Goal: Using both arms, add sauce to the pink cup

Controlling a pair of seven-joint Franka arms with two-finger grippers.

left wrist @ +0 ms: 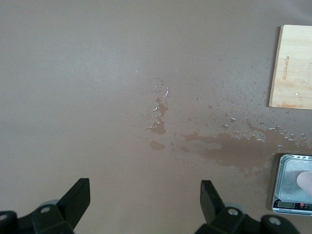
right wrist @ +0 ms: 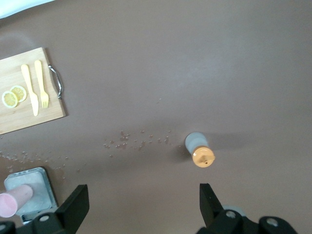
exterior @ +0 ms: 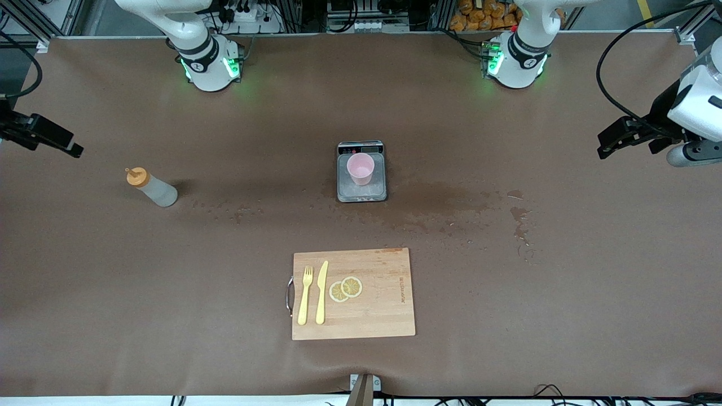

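Note:
The sauce bottle (exterior: pixel 151 188), whitish with an orange nozzle cap, stands on the brown table toward the right arm's end; it also shows in the right wrist view (right wrist: pixel 199 150). The pink cup (exterior: pixel 360 168) stands upright on the grey scale (exterior: pixel 361 193) at mid-table, and its edge shows in the left wrist view (left wrist: pixel 306 183). My right gripper (exterior: pixel 63 144) is open and empty in the air over the table's end, apart from the bottle; its jaws are wide in its wrist view (right wrist: pixel 141 204). My left gripper (exterior: pixel 612 144) is open and empty over the table at its arm's end (left wrist: pixel 144 200).
A wooden cutting board (exterior: pixel 383 304) lies nearer the front camera than the scale, with a yellow fork (exterior: pixel 305 294), a yellow knife (exterior: pixel 322 291) and two lemon slices (exterior: pixel 346 288). Wet spill patches (exterior: pixel 451 206) spread between the scale and the left arm's end.

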